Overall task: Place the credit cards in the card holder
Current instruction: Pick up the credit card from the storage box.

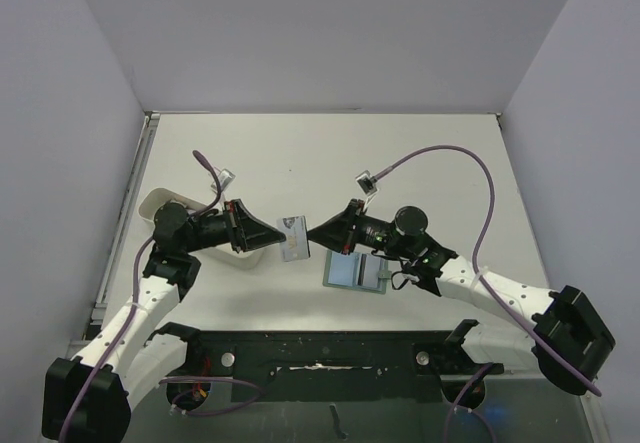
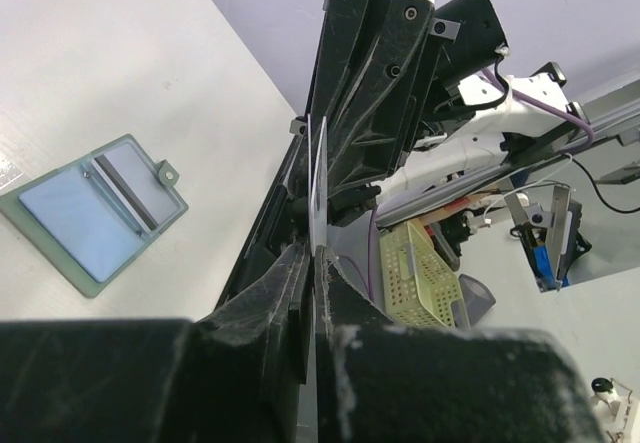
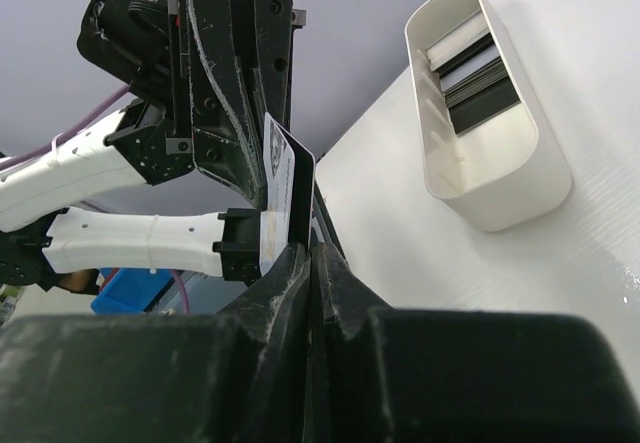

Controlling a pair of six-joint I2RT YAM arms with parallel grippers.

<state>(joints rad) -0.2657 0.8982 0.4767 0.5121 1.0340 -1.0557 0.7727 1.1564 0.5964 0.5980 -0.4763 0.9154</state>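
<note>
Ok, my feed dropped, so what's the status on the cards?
Left pincer and right pincer both shut on two thin rectangular credit cards, mid-air. Sage-green folding card holder open on table. White plastic tray well aside.

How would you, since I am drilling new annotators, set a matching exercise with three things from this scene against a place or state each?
Things:
1. credit cards
2. card holder
3. white tray

States:
A. lying open on the table
B. with other cards standing in it
C. pinched by the left gripper and the right gripper, off the table

Pairs: 1-C, 2-A, 3-B
</note>
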